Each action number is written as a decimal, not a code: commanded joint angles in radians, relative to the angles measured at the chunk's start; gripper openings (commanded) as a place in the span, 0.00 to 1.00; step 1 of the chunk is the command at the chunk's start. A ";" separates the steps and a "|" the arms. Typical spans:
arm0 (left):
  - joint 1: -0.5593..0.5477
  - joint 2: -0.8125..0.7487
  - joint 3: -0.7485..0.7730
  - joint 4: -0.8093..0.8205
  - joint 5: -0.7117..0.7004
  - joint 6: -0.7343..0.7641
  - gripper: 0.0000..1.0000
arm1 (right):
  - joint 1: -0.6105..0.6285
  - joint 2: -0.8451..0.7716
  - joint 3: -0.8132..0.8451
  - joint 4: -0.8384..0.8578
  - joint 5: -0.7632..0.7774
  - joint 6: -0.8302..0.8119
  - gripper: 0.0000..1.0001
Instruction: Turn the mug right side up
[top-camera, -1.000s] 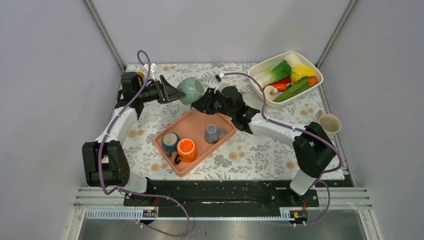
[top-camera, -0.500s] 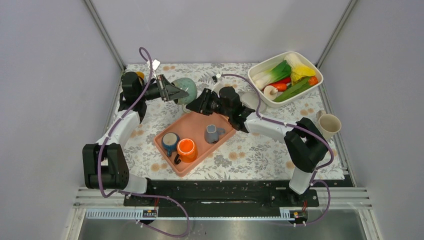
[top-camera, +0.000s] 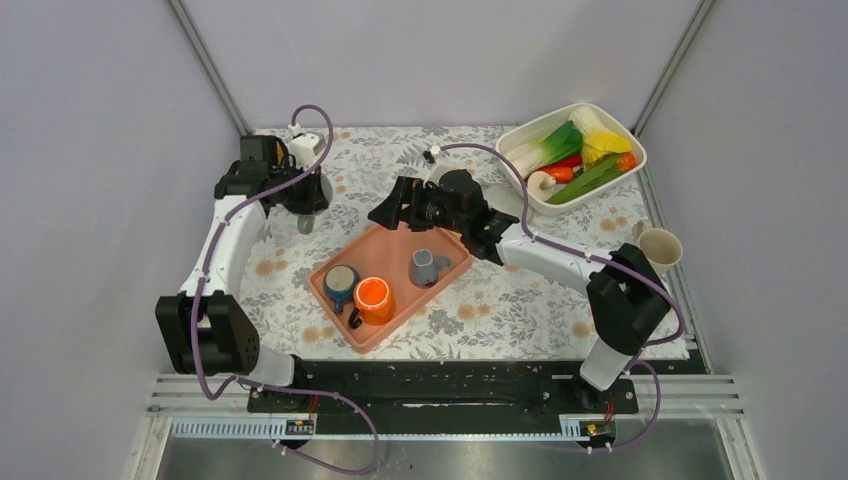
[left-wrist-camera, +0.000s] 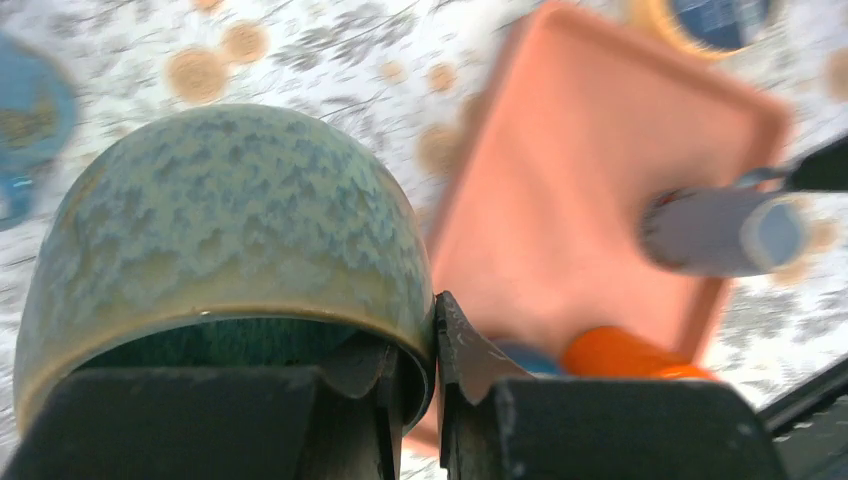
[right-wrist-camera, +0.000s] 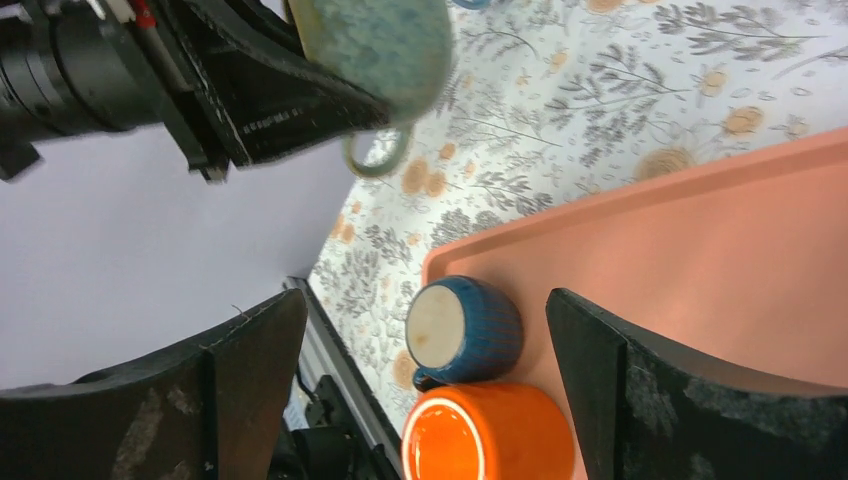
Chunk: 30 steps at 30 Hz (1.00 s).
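Note:
The mug (left-wrist-camera: 230, 220) is green and speckled, and fills the left of the left wrist view. My left gripper (left-wrist-camera: 435, 345) is shut on its rim, one finger inside the wall and one outside. In the top view the left gripper (top-camera: 303, 200) points down at the table's far left, and the wrist hides most of the mug. In the right wrist view the mug (right-wrist-camera: 370, 45) hangs at the top, handle downward, in the left arm's black fingers (right-wrist-camera: 270, 95). My right gripper (right-wrist-camera: 428, 300) is open wide and holds nothing. It hovers over the tray's far edge (top-camera: 388, 203).
A pink tray (top-camera: 318, 283) in the middle holds a blue mug (top-camera: 340, 283) lying base up, an orange mug (top-camera: 372, 297) and a grey mug (top-camera: 428, 266). A white bin (top-camera: 640, 150) of vegetables stands at the back right. A beige cup (top-camera: 660, 247) is at the right edge.
My right gripper let go of the green mug and opened wide. My left gripper closed on the rim and swung the mug left, away from the right arm.

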 joint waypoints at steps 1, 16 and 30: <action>0.084 0.117 0.219 -0.202 -0.188 0.408 0.00 | 0.014 -0.093 0.055 -0.149 0.077 -0.130 0.99; 0.214 0.525 0.445 -0.304 -0.362 0.583 0.00 | 0.048 -0.141 0.089 -0.396 0.171 -0.282 1.00; 0.255 0.747 0.690 -0.501 -0.276 0.611 0.02 | 0.054 -0.128 0.106 -0.405 0.180 -0.292 0.99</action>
